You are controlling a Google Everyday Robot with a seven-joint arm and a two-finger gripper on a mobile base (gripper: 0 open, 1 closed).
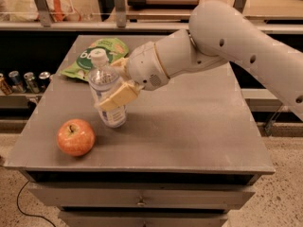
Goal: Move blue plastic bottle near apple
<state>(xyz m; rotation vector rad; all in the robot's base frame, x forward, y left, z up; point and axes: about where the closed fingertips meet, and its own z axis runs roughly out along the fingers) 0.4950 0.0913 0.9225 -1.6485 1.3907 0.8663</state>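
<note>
The blue plastic bottle (106,89) is clear with a white cap and stands upright, its base at or just above the grey table top (189,126). My gripper (117,90) is shut on the bottle's middle, with a tan finger (119,96) across its front. The apple (75,136), red-orange with a dark stem, sits near the table's front left corner, a short gap to the left and front of the bottle. My white arm (227,46) reaches in from the right.
A green snack bag (97,56) lies at the table's back left, behind the bottle. Several cans (23,82) stand on a lower shelf to the left. A counter with rails runs behind the table. Drawers sit below the table front.
</note>
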